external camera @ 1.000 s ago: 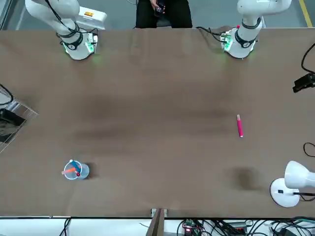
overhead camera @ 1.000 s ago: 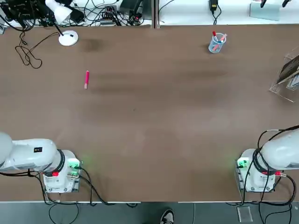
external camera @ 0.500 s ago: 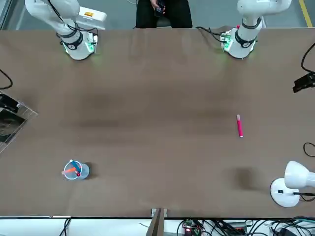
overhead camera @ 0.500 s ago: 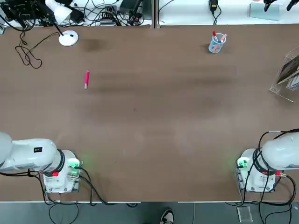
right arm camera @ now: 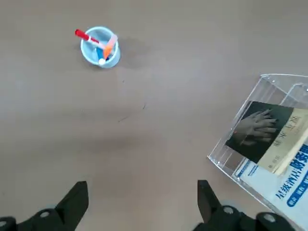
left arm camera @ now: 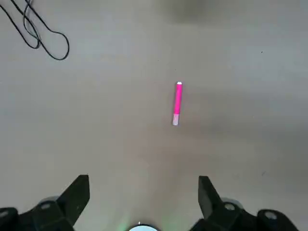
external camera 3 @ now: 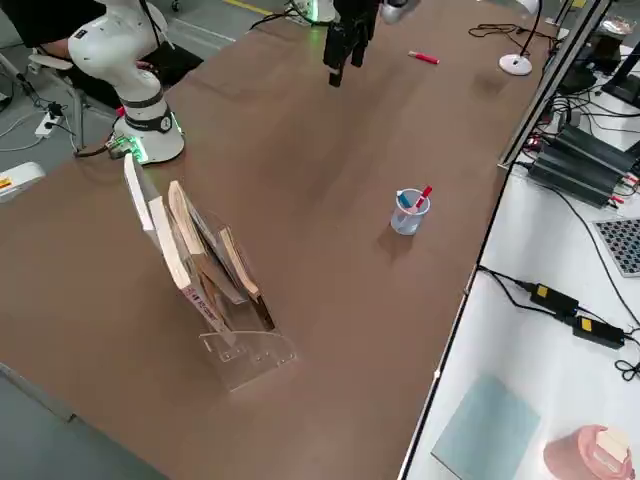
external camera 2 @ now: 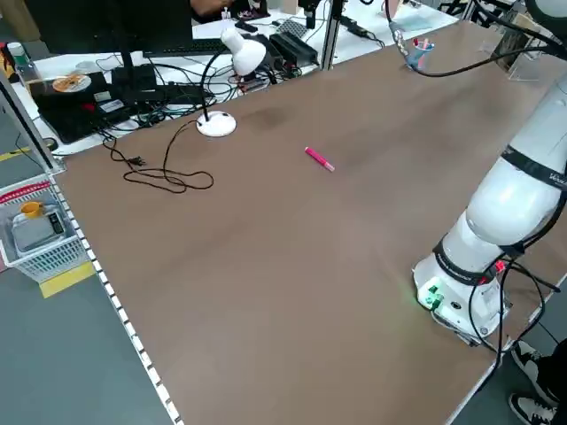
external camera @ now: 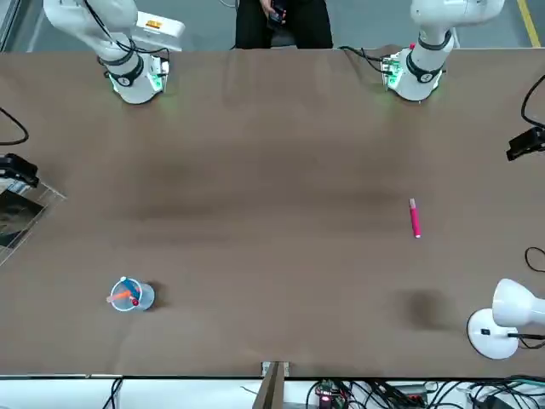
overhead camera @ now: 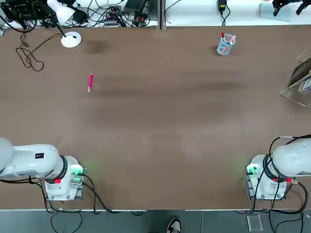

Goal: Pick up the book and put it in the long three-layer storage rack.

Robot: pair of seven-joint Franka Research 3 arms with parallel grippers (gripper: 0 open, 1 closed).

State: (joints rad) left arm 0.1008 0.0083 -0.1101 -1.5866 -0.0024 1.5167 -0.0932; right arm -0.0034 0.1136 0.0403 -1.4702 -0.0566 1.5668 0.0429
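Book (right arm camera: pixel 259 129) leaning cover-up inside the long three-layer storage rack (right arm camera: pixel 226 161), dark cover and tan strip showing through the clear front panel, with other books (external camera 3: pixel 182 240) beside it in the same rack. Stands at the far right edge of the table (overhead camera: pixel 155 136), well apart from both arm bases. Looks like placing done, with nothing left but bringing the arm home. Right gripper (right arm camera: pixel 142 202) above bare table near the rack, fingers spread wide, holding nothing. Left gripper (left arm camera: pixel 143 202) likewise spread and empty, parked over the left half above a pink marker (left arm camera: pixel 177 103). Elsewhere on the brown surface: a small pen cup (overhead camera: pixel 225 44) near the far edge, a white desk lamp (overhead camera: pixel 71 39) at the far left corner, a loop of black cable (overhead camera: pixel 29 58) beside it. Beyond the table, a white bench with cables and electronics; behind the arm bases, a person (external camera: pixel 281 21) in dark clothes
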